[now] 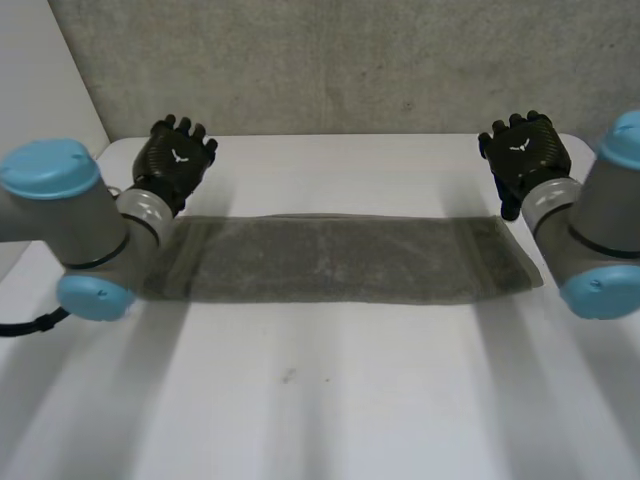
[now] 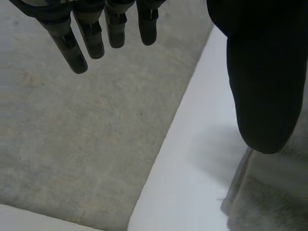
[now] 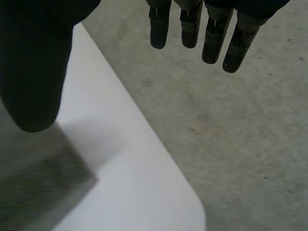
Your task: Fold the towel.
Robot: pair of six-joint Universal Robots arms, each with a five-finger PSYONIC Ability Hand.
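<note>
A grey towel (image 1: 340, 259) lies folded into a long flat strip across the white table (image 1: 320, 400). My left hand (image 1: 176, 157) hovers past the strip's left end, near the table's far edge, open with straight fingers (image 2: 91, 36) and nothing in it. My right hand (image 1: 524, 150) hovers past the right end, also open, its fingers (image 3: 214, 36) straight and empty. In the left wrist view an end of the towel (image 2: 269, 197) lies below the thumb; in the right wrist view the towel's corner (image 3: 43, 183) lies below the thumb.
A grey concrete floor (image 1: 330, 60) lies beyond the table's far edge. Rounded table corners (image 3: 192, 207) sit close to both hands. My arms flank the towel's two ends.
</note>
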